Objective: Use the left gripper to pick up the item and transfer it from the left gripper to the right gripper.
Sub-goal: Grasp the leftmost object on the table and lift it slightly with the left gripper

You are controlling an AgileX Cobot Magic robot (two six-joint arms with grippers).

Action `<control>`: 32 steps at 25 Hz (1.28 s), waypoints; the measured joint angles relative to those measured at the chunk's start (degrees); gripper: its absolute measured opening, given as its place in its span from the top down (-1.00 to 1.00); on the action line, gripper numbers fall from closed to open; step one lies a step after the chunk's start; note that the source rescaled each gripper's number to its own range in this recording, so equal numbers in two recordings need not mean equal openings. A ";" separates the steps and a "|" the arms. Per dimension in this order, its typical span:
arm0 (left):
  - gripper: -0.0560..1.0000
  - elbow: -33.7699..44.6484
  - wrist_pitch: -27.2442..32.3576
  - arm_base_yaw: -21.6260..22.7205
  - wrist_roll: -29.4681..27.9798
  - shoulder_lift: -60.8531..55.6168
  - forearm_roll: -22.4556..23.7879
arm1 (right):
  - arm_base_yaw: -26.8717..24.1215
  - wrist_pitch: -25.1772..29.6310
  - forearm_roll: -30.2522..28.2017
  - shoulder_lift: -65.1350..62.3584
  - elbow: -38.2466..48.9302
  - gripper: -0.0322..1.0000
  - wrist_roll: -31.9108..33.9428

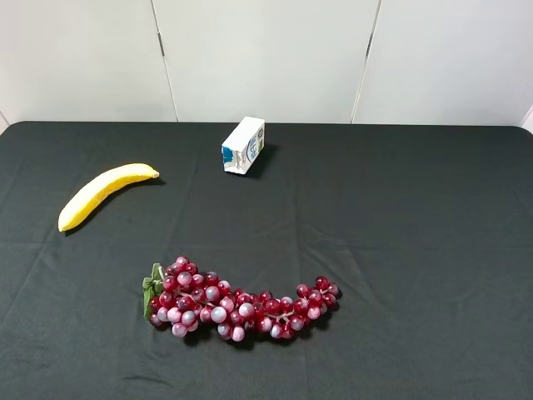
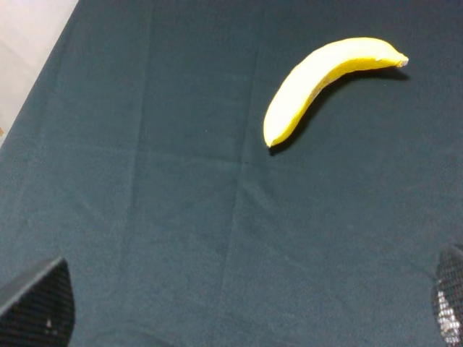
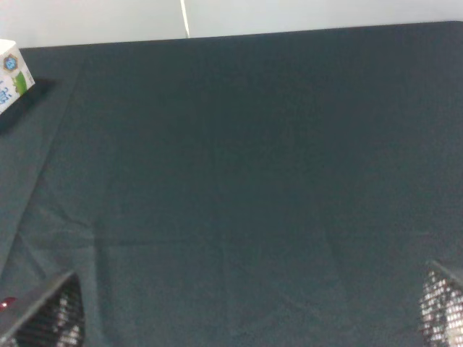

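- The banana (image 1: pixel 104 193) lies flat on the left rear part of the dark cloth-covered surface (image 1: pixel 416 250), untouched. It is well apart from the small white-and-blue carton (image 1: pixel 243 145) behind it and the red grape bunch (image 1: pixel 237 304) nearer the front.
- In the left wrist view the banana (image 2: pixel 322 79) sits ahead of the left hand (image 2: pixel 242 311) and off to one side. This hand is spread wide and holds nothing.
- The right hand (image 3: pixel 244 318) is also spread and empty, over bare cloth, with the carton (image 3: pixel 11 79) and a bit of red grape at the edge of its view.
- Likely risks:
  - A pinch near a tapered end could let the smooth, curved fruit pivot or slip.
  - A descent off the centreline could nudge it away.
  - A mid-body grasp may leave the right hand little room, so an early release would drop it.
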 joint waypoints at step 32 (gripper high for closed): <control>-1.00 0.00 0.00 0.00 0.00 0.00 -0.17 | 0.00 0.00 0.00 0.00 0.00 -1.00 0.00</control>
